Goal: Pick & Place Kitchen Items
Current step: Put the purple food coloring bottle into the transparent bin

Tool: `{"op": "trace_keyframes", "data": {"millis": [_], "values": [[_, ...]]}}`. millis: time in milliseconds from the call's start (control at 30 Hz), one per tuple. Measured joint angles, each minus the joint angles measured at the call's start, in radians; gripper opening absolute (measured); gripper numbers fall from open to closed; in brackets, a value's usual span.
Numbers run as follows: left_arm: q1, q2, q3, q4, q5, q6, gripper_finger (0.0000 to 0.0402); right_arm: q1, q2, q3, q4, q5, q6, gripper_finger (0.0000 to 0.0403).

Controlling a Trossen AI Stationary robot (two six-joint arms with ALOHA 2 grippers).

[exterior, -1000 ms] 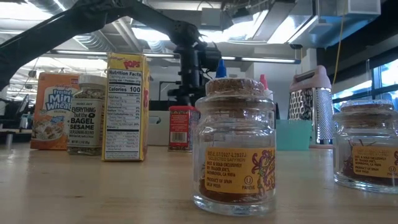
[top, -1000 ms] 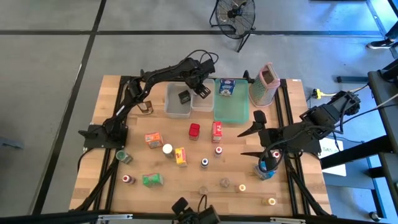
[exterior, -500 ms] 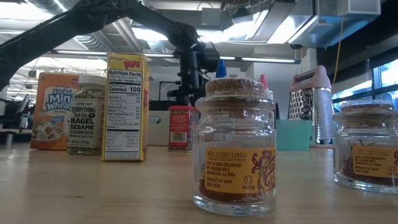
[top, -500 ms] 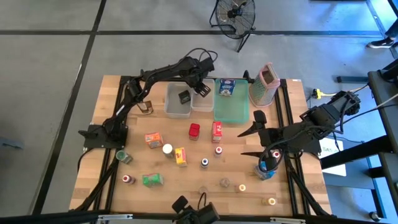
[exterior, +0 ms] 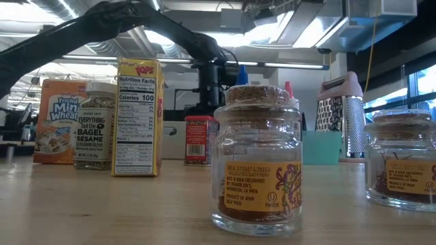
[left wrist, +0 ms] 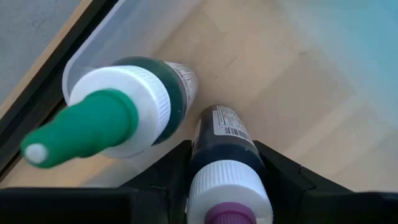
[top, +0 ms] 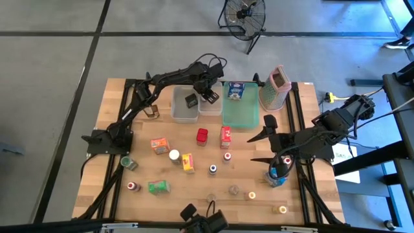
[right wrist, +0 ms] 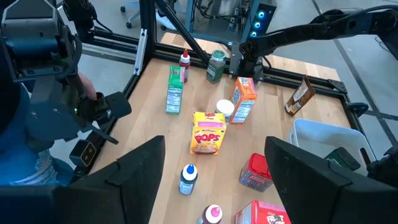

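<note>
Left gripper (left wrist: 221, 186) clamps a purple-capped bottle (left wrist: 222, 163) over a clear tub (top: 209, 101) at the table's far edge.

Its fingers pinch the bottle's neck, cap toward the wrist, apparently to set it beside the green-capped bottle (left wrist: 115, 112) standing inside. Right gripper (top: 264, 143) waits with jaws spread, empty, near the table's right edge (top: 292, 165), clear of the remaining groceries.

a small dark bottle with a purple-tipped white cap (left wrist: 227, 163) stands, apparently, beside a green-capped bottle (left wrist: 115, 112) inside a clear plastic tub (left wrist: 118, 25).
</note>
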Motion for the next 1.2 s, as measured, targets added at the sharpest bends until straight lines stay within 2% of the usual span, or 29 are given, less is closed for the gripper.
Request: {"op": "trace_keyframes", "data": {"millis": [633, 833, 1000, 1200], "values": [[0.000, 0.001, -0.001, 0.017, 0.015, 0.036, 0.0203, 0.000, 0.000, 0.000, -0.019, 0.003, 0.006, 0.0279], [-0.002, -0.030, 0.009, 0.011, 0.012, 0.036, 0.0207, 0.000, 0.000, 0.000, -0.019, 0.002, 0.007, 0.0279], [-0.002, -0.053, 0.010, 0.001, -0.031, 0.036, 0.0206, 0.000, 0.000, 0.000, -0.018, -0.002, 0.011, 0.0279], [-0.001, -0.082, 0.011, -0.068, -0.038, 0.036, 0.0207, 0.000, 0.000, 0.000, -0.018, -0.003, 0.028, 0.0279]]}}
